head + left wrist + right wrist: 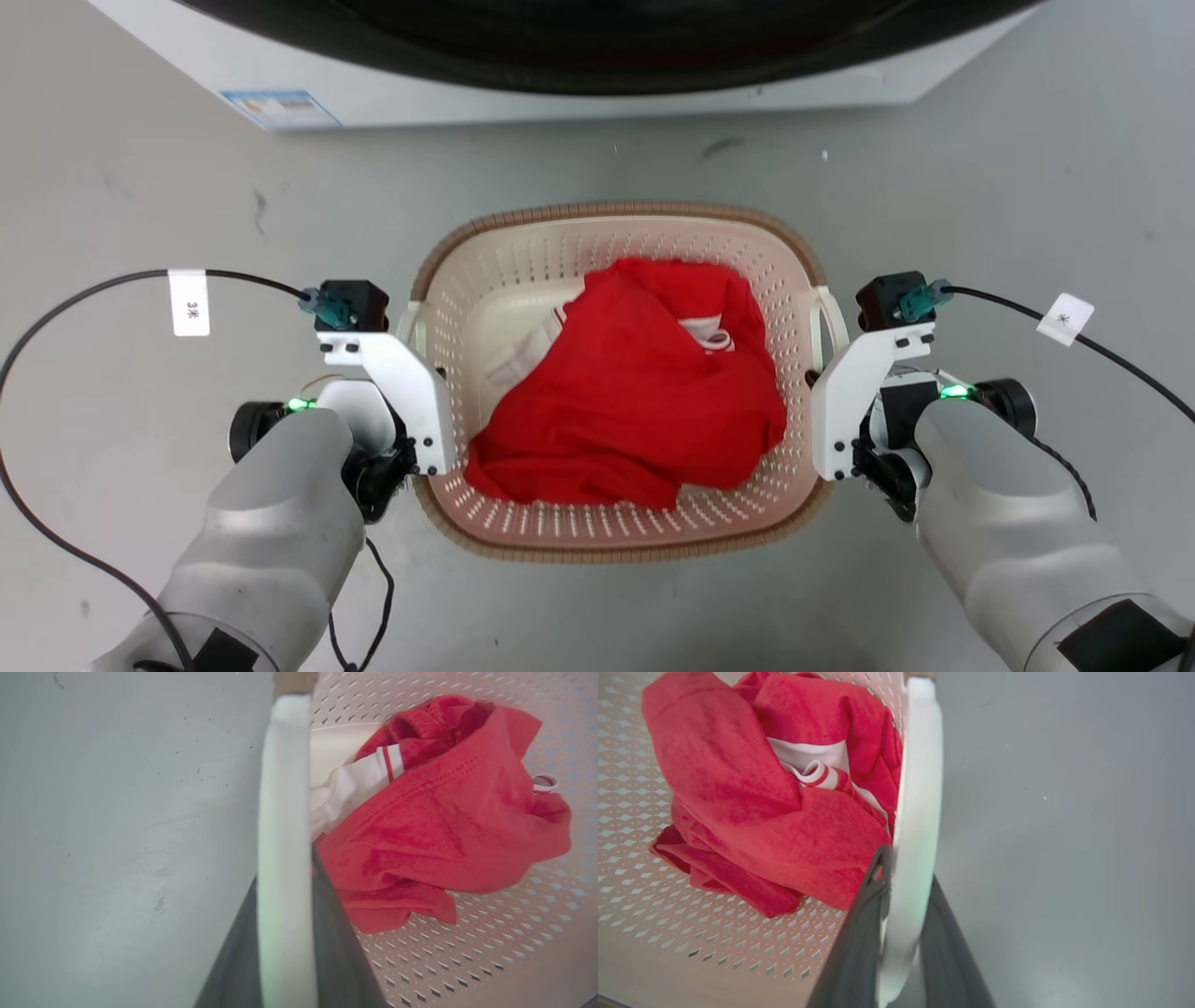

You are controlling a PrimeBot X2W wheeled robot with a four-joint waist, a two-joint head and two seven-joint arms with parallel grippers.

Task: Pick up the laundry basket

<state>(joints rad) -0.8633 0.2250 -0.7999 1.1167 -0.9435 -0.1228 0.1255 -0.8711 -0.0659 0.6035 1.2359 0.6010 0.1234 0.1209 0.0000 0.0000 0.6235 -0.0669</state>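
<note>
Grey floor (140, 187) w/ white washing machine (420, 101) along the far side. Laundry basket (485, 308) near its front, btwn both arms; can't tell if it's off the floor. Red garment (635, 401) w/ white trim heaped inside. Left gripper (285, 868) clamped on the basket's left handle (285, 765), one finger each side; right gripper (908, 865) likewise gripping the right handle (920, 765).
</note>
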